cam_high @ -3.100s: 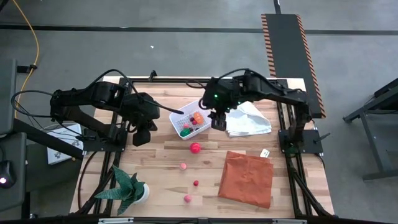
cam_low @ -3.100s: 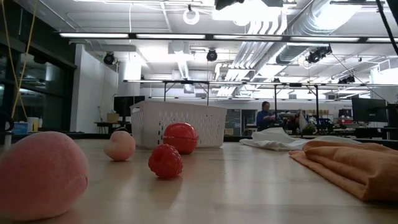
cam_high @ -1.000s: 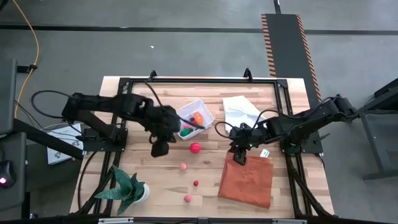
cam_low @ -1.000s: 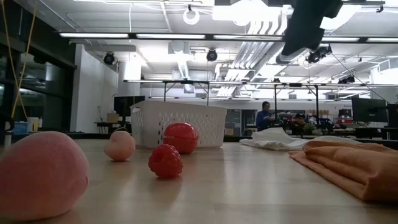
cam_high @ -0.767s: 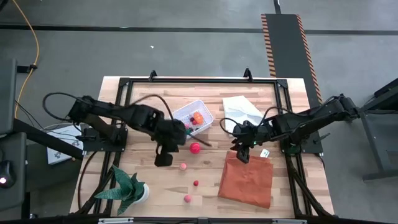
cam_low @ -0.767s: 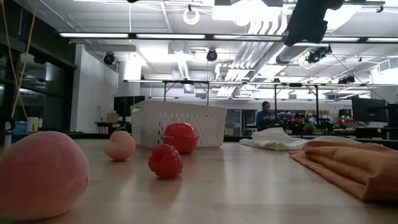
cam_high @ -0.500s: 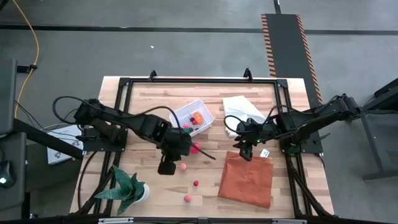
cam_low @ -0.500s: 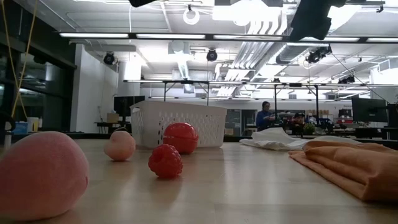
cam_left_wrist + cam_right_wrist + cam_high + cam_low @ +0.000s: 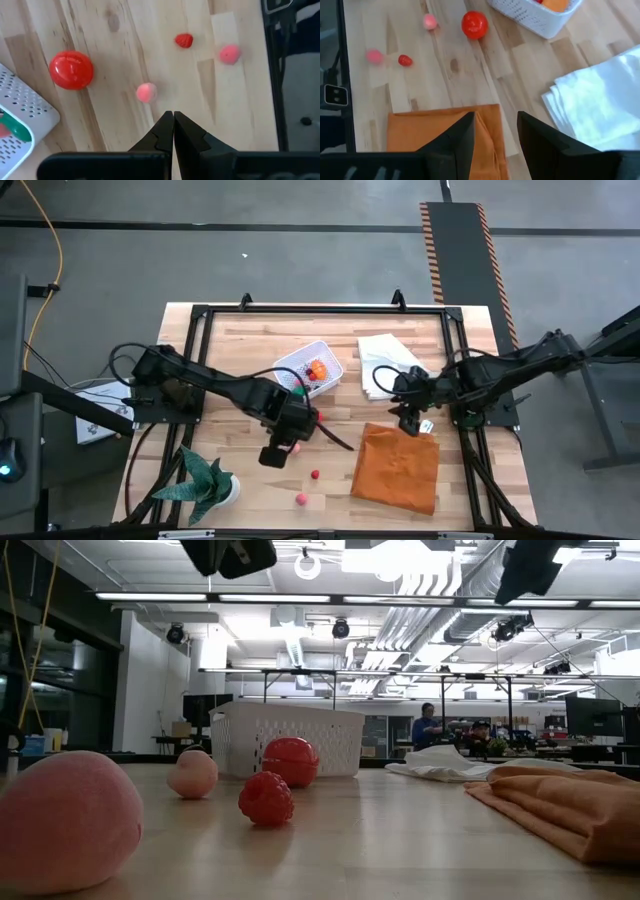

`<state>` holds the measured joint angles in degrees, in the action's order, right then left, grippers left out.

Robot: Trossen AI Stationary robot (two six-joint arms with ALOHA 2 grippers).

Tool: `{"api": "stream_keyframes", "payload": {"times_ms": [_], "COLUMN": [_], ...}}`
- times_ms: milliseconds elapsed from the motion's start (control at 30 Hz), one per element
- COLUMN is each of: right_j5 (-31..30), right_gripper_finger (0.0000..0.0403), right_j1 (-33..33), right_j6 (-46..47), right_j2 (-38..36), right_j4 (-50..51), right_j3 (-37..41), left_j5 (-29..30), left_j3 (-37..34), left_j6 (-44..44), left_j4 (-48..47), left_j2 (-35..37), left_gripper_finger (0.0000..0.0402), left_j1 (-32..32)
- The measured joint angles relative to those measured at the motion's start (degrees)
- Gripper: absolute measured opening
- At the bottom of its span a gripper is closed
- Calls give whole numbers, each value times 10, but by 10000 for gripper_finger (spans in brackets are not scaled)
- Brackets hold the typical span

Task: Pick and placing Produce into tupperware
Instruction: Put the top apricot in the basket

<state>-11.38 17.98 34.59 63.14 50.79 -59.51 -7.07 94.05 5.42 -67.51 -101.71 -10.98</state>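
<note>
Left arm over loose produce at table centre, right arm moving over cloths.
Left gripper (image 9: 173, 120) clenched empty, above the small pink ball (image 9: 146, 92), red ball (image 9: 71, 69) just beside. Tupperware (image 9: 309, 369) at 12 o'clock of it, orange and green pieces inside. Raspberry (image 9: 315, 475) and pink ball (image 9: 301, 499) toward 6. Right gripper (image 9: 494, 131) fingers apart, empty, above orange cloth (image 9: 396, 467) edge, white cloth (image 9: 389, 364) nearby.
</note>
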Motion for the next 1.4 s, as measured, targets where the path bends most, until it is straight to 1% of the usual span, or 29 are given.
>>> {"api": "stream_keyframes", "payload": {"times_ms": [100,167,233,400,467,533,633,767,1000,1067,1267,1400], "right_j5": [-22,-37,-53,-82,-86,-93,-103,-114,-125,-126,-121,-101], "right_gripper_finger": [138,138,138,138,138,138,138,138,138,138,138,138], "right_j1": [9,14,20,31,36,42,52,64,85,96,137,155], "right_j6": [13,19,30,51,59,66,70,74,90,87,42,-16], "right_j2": [-20,-34,-49,-78,-86,-92,-98,-99,-101,-103,-102,-101], "right_j4": [18,24,36,56,64,71,73,73,72,53,-7,-7], "right_j3": [0,0,0,0,0,0,0,0,0,0,0,0], "left_j5": [0,0,6,36,46,56,58,56,54,53,51,45], "left_j3": [0,0,0,0,0,0,0,-1,1,0,0,0], "left_j6": [-8,-7,-7,-5,-5,-5,-6,-9,-27,-31,-37,-37], "left_j4": [7,10,9,5,5,5,8,21,39,27,25,21], "left_j2": [1,1,1,1,1,1,1,-11,-35,-36,-43,-42], "left_gripper_finger": [4,14,37,119,146,166,183,186,163,156,145,143], "left_j1": [0,1,1,1,1,1,1,0,0,0,0,0]}}
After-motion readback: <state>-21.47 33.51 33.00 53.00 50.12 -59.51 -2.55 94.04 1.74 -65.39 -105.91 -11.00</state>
